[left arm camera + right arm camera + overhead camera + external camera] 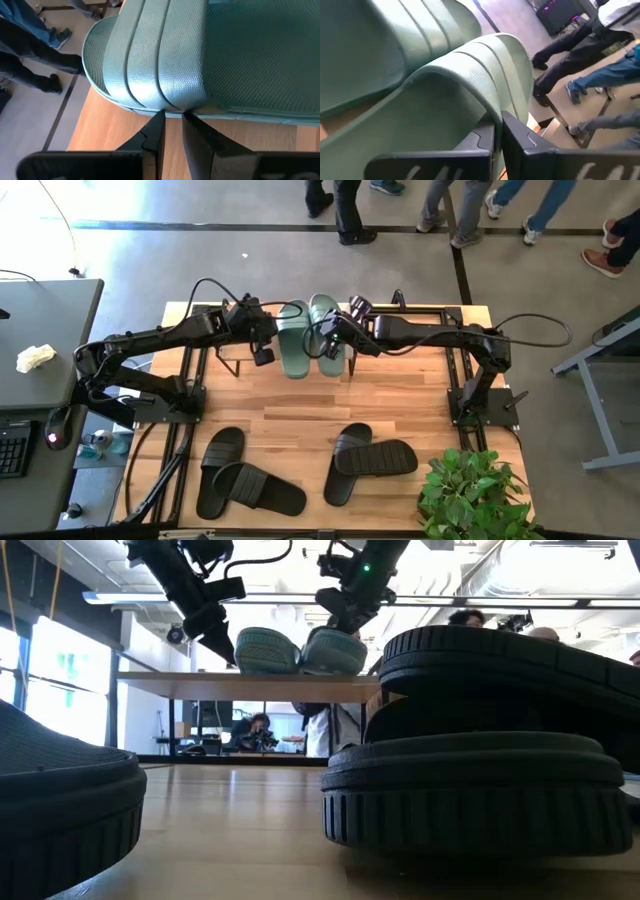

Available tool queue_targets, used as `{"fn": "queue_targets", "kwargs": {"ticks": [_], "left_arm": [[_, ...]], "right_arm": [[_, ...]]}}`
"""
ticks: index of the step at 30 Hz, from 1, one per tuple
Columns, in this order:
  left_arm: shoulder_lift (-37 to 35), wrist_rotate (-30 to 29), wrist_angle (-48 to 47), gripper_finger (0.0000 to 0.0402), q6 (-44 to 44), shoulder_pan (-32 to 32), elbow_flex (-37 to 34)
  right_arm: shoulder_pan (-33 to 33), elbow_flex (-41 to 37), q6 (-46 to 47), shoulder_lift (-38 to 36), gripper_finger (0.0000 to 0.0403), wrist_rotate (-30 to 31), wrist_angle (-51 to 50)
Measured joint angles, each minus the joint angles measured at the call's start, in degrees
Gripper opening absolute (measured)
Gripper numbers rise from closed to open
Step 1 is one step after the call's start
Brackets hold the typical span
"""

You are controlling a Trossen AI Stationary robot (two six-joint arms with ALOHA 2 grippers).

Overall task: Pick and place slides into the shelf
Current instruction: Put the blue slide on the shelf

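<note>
Two sage-green slides lie side by side on the shelf (200, 687) at the far middle of the table. My left gripper (172, 120) stands at the left side of the left slide (293, 340), fingers all but together, nothing between them. My right gripper (497, 125) is shut at the strap of the right slide (322, 315). Several black slides (258, 488) lie in overlapping pairs on the tabletop near the front edge. My left gripper meets the left slide's side edge just below the root of its strap (172, 106) with its two fingertips (156, 122). It comes slanting down from the table's left. The slide lies sole down on the shelf plank (115, 125). My right gripper pinches the side edge of the right slide's strap (490, 112) between its two fingers. It comes slanting down from the table's right. The slide's sole rests on the shelf (335, 652).
The second black pair (370, 460) lies to the right of the first. A potted plant (470, 495) fills the near right corner. A grey desk (40, 330) stands to the left. People's legs (340, 210) pass beyond the far edge.
</note>
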Motion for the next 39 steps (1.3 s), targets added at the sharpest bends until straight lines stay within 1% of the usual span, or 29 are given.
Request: {"fn": "queue_targets", "kwargs": {"ticks": [8,15,23,28,33,39], "left_arm": [[-0.02,-0.07,2.82,0.0053,-0.16,0.0,0.02],[-0.04,-1.5,2.37,0.0053,-0.16,0.02,0.04],[-0.04,-1.7,2.26,0.0053,-0.18,0.04,0.04],[-0.04,-1.68,2.24,0.0053,-0.18,0.04,0.04],[-0.04,-1.57,2.26,0.0053,-0.2,0.04,0.04],[-0.04,-0.1,2.26,0.0053,-0.27,0.04,0.04]], "right_arm": [[-2.3,0.0,0.41,0.02,0.0,0.39,-0.02],[-3.67,0.0,2.63,0.02,0.0,0.73,0.04],[-3.9,0.0,1.91,0.02,0.0,0.44,-0.95],[-3.89,0.0,2.08,0.02,0.0,-1.42,-3.69],[-3.89,0.02,2.14,0.02,0.0,-2.89,-3.65],[-3.91,0.04,3.14,0.02,0.0003,-4.7,-3.51]]}}
